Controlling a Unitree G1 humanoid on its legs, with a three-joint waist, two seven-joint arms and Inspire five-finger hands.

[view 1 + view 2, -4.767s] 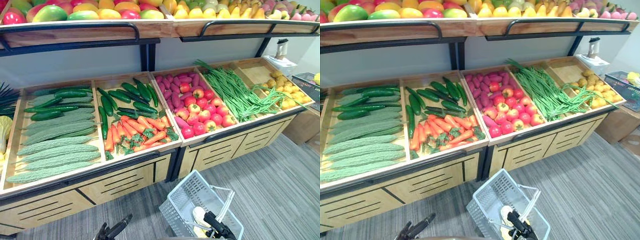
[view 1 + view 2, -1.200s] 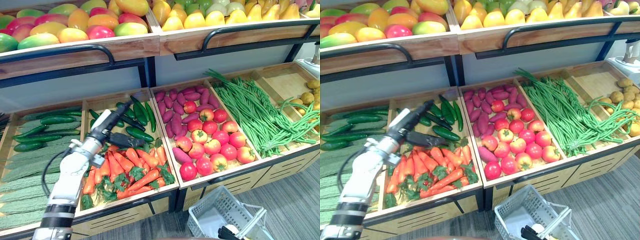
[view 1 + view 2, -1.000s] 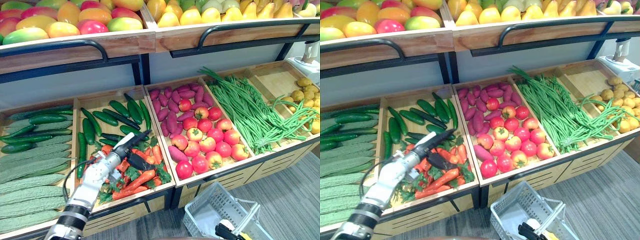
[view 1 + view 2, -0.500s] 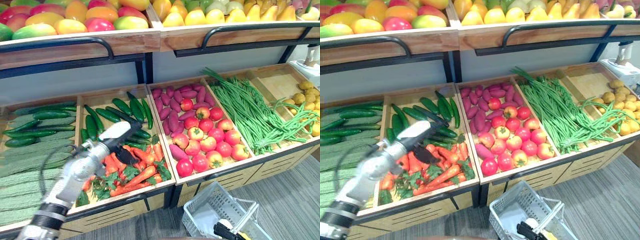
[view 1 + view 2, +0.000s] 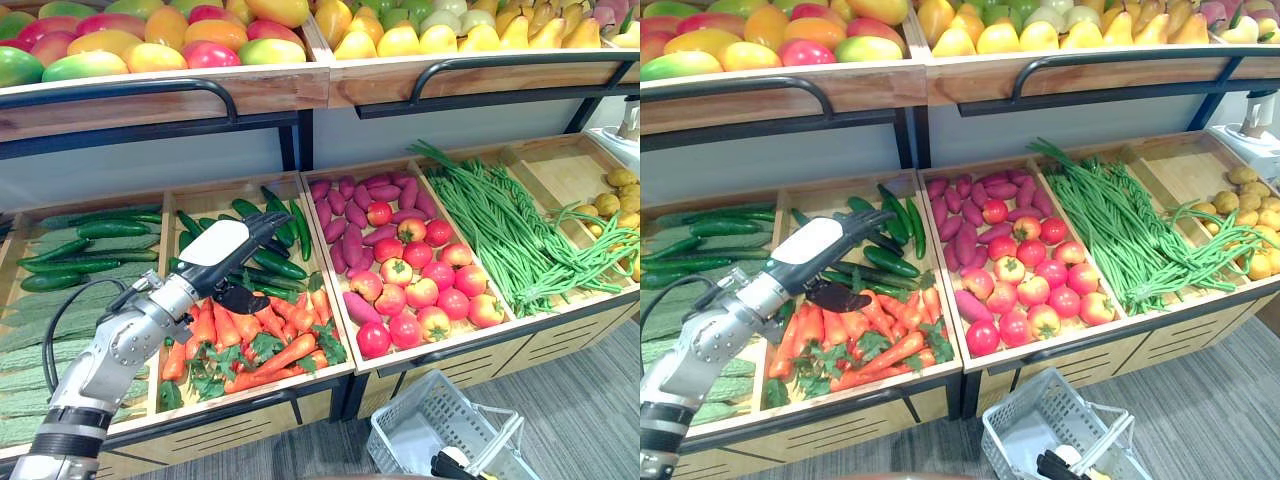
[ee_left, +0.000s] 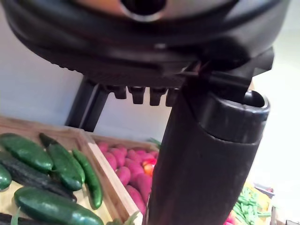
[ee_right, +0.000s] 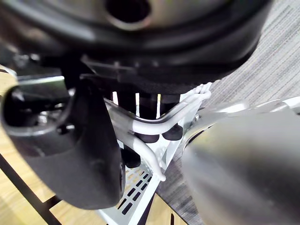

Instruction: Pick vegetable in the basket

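My left hand (image 5: 232, 246) hovers open over the middle crate, its fingers straight above the dark green cucumbers (image 5: 278, 265) and its thumb (image 6: 206, 159) over the orange carrots (image 5: 272, 338). It holds nothing. The left wrist view looks past the hand at cucumbers (image 6: 61, 161) and purple sweet potatoes (image 6: 127, 174). The light grey plastic basket (image 5: 415, 420) hangs low in front of the stand. My right hand (image 5: 450, 467) is shut on its handle (image 7: 157, 124), with the fingers curled round the white plastic.
Long bitter gourds (image 5: 30, 330) fill the left crate. Sweet potatoes (image 5: 345, 205) and apples (image 5: 430, 290) share the crate to the right, then green beans (image 5: 500, 225) and potatoes (image 5: 615, 195). A shelf of mangoes (image 5: 150, 50) with a black rail overhangs the crates.
My left hand has moved from above the carrots towards the cucumbers, still open. The view has shifted a little. My right hand keeps its hold on the basket handle.
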